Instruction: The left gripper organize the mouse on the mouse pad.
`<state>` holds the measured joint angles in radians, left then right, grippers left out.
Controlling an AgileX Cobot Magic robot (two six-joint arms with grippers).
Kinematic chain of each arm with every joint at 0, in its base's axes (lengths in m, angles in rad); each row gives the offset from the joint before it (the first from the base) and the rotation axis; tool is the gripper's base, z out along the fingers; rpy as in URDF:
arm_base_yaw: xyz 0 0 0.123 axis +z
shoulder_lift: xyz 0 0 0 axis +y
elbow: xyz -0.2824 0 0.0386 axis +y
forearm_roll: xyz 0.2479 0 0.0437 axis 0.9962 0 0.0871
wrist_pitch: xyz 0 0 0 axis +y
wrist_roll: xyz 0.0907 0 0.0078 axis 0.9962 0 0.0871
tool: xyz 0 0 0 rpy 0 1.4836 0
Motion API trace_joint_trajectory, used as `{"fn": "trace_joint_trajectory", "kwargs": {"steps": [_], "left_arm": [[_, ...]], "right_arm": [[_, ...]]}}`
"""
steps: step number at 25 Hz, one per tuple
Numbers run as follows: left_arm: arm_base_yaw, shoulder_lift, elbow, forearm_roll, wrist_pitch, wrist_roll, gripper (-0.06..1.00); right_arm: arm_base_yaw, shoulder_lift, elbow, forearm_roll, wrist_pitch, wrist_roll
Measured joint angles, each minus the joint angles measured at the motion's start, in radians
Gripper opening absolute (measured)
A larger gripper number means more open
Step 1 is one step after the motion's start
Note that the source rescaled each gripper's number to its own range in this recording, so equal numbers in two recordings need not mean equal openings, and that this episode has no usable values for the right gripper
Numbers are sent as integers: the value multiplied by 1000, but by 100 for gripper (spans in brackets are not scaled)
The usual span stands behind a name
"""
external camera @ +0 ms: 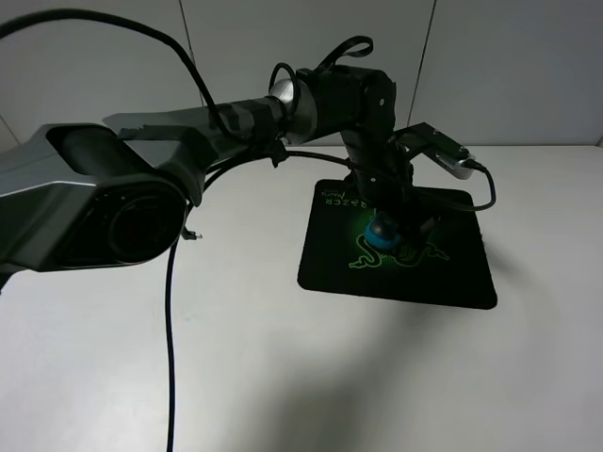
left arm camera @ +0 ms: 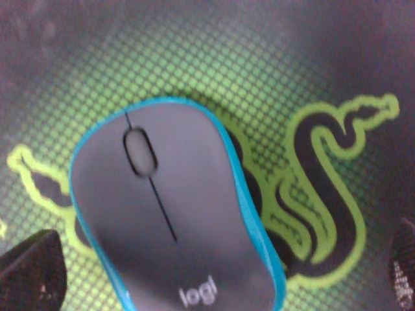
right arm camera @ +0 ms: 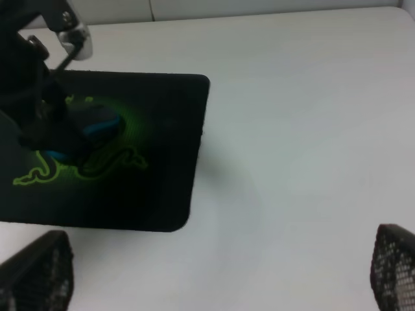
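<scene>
The mouse (external camera: 382,234), dark grey on top with a teal rim, lies on the green snake logo in the middle of the black mouse pad (external camera: 443,273). My left gripper (external camera: 400,226) hangs directly over it, and the arm hides most of the mouse from above. In the left wrist view the mouse (left arm camera: 175,207) fills the centre on the pad (left arm camera: 194,39). The left gripper (left arm camera: 217,272) is open, one fingertip on each side of the mouse with a gap to the far one. My right gripper (right arm camera: 217,272) is open over bare table, beside the pad (right arm camera: 162,129).
The pad lies on a white table (external camera: 283,358) in front of a white wall. A black cable (external camera: 171,330) hangs from the left arm down across the table's left part. A silver-grey camera box (external camera: 450,155) juts out at the left wrist.
</scene>
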<state>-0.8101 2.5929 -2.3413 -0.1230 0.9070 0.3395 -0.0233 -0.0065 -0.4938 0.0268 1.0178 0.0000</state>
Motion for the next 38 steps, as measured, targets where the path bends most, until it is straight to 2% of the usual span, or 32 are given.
{"fn": "trace_joint_trajectory", "kwargs": {"steps": [12, 24, 31, 38], "left_arm": [[0, -117, -35, 96, 268, -87, 100], [3, -249, -8, 94, 272, -136, 100], [4, -439, 209, 87, 272, -143, 100], [4, -706, 533, 90, 271, -143, 100]], "right_arm": [[0, 0, 0, 0, 0, 0], [0, 0, 0, 0, 0, 0], [0, 0, 0, 0, 0, 0], [0, 0, 0, 0, 0, 0]]}}
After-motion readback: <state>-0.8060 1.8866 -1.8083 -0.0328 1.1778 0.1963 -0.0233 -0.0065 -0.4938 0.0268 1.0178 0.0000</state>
